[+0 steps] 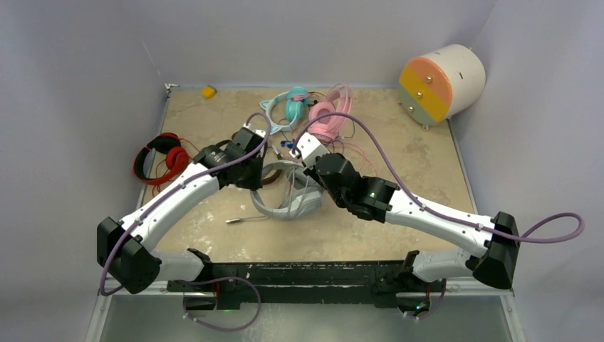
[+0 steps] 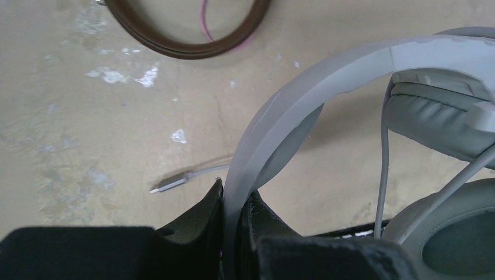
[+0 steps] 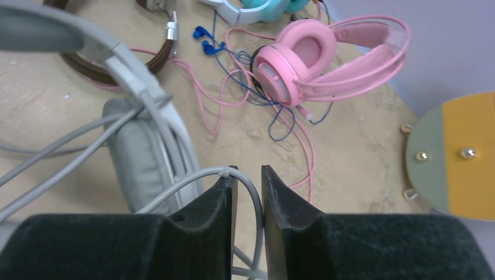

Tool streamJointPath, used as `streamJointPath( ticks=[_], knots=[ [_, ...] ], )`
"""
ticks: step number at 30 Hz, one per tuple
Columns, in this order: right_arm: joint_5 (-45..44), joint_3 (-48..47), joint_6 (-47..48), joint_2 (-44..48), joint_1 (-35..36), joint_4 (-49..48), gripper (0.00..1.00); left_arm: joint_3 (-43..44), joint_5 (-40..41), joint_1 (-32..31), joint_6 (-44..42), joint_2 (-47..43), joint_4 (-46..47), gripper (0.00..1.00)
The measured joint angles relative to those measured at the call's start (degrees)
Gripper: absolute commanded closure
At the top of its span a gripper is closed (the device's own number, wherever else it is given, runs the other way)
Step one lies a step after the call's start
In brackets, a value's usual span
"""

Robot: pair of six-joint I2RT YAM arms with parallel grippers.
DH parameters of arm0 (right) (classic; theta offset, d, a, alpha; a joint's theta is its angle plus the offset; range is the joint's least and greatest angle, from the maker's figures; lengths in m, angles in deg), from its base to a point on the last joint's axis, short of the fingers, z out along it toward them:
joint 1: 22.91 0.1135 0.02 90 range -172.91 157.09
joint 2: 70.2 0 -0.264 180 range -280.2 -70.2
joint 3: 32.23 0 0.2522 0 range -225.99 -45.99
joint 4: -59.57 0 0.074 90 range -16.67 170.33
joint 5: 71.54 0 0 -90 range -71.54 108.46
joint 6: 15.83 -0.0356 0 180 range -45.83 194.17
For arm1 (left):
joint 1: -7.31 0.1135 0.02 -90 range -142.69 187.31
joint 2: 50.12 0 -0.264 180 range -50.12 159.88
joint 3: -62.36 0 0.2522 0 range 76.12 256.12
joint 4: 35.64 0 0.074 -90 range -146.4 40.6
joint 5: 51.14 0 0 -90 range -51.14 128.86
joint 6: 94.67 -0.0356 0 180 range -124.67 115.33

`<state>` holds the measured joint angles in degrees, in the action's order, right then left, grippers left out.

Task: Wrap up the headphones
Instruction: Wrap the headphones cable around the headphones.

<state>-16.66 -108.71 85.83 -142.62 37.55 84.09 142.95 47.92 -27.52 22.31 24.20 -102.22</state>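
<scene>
The grey-white headphones [image 1: 288, 205] hang above the table's middle. My left gripper [image 2: 235, 189] is shut on their headband [image 2: 303, 87], near its middle. Their grey cable [image 3: 252, 192] loops over one finger of my right gripper [image 3: 249, 170] and runs down through the gap between the parted jaws, which stand open. The cable's plug [image 2: 169, 185] rests on the table. Both grippers [image 1: 260, 174] [image 1: 303, 149] hover close together over this pair. The pink headphones [image 3: 309, 61] and the brown pair [image 2: 187, 46] lie just beyond, pink and blue cords [image 3: 262, 111] tangled between them.
A teal-and-white cat-ear pair [image 1: 288, 107] sits at the back, a red pair [image 1: 160, 158] at the left. A yellow block [image 1: 208, 91] lies in the far corner. A cylinder with an orange and green face [image 1: 441, 82] stands at the back right.
</scene>
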Motion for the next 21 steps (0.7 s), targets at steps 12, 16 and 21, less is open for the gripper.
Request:
streamJointPath(
  ticks=[12, 16, 21],
  knots=[
    [-0.9, 0.46, 0.33, -2.97, -4.87, -3.32, 0.67, -2.49, -8.96, -0.57, -3.63, -2.97, -1.79, 1.0],
    [3.21, 0.42, -1.33, -4.46, -8.72, -1.55, 0.68, -2.84, -11.93, -0.57, -5.14, -3.78, -2.12, 1.0],
    [7.98, 0.39, -2.56, -4.44, -9.9, -1.07, 0.69, -2.99, -19.23, -0.59, -6.8, -4.07, -2.12, 1.0]
  ],
)
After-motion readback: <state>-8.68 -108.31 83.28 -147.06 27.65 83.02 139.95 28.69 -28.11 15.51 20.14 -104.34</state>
